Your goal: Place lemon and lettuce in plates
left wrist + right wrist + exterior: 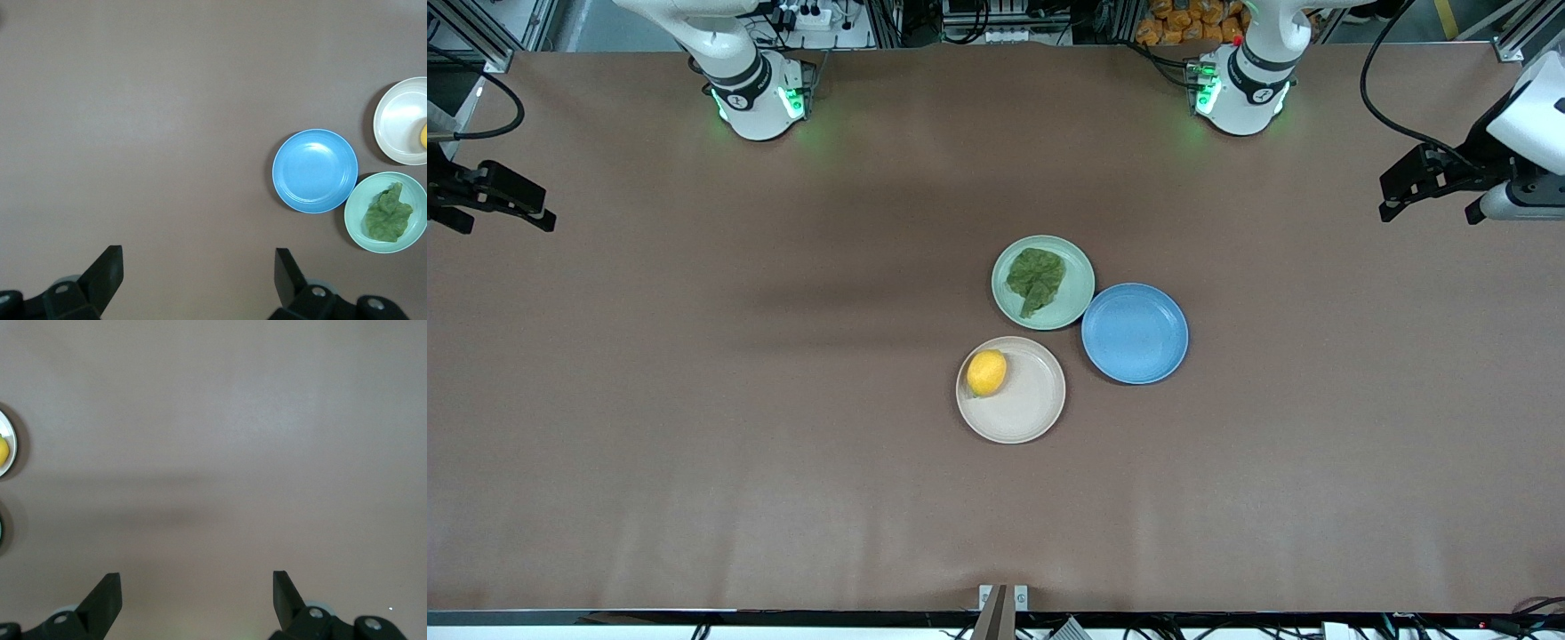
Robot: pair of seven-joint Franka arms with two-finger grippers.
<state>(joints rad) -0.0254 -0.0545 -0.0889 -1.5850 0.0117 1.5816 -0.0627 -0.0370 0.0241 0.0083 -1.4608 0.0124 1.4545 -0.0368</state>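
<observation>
The yellow lemon [986, 372] lies in the beige-cream plate [1032, 409], at the edge toward the right arm's end. The dark green lettuce [1036, 277] lies in the mint green plate [1080, 293], which is farther from the front camera. My left gripper [1432, 209] is open and empty, up over the left arm's end of the table. My right gripper [503, 218] is open and empty over the right arm's end. The left wrist view shows its gripper [199, 257], the lettuce [388, 215] and the lemon's edge [424, 137]. The right wrist view shows its gripper [197, 580] and the lemon [3, 450].
An empty blue plate [1135, 333] sits beside both other plates, toward the left arm's end; it also shows in the left wrist view [315, 171]. All three plates cluster at the middle of the brown table [694, 400].
</observation>
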